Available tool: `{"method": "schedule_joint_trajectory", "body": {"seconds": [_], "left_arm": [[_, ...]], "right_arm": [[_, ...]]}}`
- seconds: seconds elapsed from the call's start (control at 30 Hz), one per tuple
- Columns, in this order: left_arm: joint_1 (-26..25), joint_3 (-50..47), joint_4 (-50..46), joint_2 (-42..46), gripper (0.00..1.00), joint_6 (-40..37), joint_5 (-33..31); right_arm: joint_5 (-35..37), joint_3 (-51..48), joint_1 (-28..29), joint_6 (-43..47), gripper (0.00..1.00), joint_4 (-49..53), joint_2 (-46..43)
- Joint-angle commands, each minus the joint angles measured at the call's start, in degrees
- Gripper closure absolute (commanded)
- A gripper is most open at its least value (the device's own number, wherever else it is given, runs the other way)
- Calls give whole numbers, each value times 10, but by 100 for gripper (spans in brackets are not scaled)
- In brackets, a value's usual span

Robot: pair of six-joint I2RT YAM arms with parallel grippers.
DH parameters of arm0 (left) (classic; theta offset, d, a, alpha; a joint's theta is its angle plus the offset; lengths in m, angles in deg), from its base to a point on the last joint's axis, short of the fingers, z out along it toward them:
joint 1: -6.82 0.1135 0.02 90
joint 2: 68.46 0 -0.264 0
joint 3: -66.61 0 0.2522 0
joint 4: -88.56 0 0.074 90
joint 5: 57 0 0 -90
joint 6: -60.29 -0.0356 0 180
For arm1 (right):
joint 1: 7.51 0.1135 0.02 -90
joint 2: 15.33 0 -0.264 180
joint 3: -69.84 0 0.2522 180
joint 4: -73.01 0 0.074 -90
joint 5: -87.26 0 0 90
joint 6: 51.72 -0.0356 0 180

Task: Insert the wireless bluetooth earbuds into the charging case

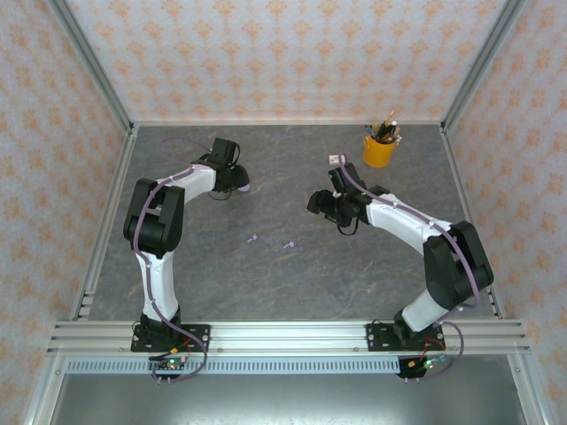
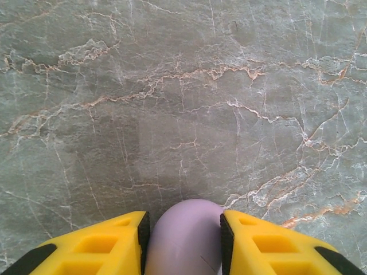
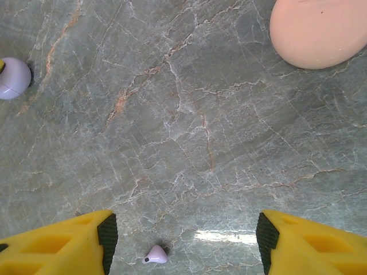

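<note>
At lower centre, my left gripper [image 2: 183,226] clamped the lilac case [image 2: 184,247]. My right gripper [image 3: 183,232] stood open over bare table, away from the lilac earbuds [image 3: 155,254]; pickup next required approach, descent and closure.

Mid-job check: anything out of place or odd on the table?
Two lilac earbuds lie loose on the table between the arms, outside any case. The left gripper is shut on the lilac case. Nothing looks spilled or damaged.

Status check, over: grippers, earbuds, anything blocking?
Left gripper shut on lilac case. Right gripper open, over bare table, away from the earbuds. Pink case well aside, not blocking.
</note>
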Motion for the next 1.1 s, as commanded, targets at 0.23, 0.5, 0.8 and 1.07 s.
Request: {"method": "schedule_joint_trajectory", "body": {"seconds": [0.23,0.5,0.8,1.07], "left_arm": [[-34,44,-80,-13,64,-33,-45],[-61,85,-109,-17,70,-49,-74],[-110,116,-142,-20,70,-69,-111],[-156,121,-149,-23,70,-53,-124]], "right_arm": [[24,-9,3,-4,34,14,-30],[30,-14,2,-1,33,17,-38],[31,-15,2,1,33,16,-41],[34,-20,2,2,33,20,-52]]}}
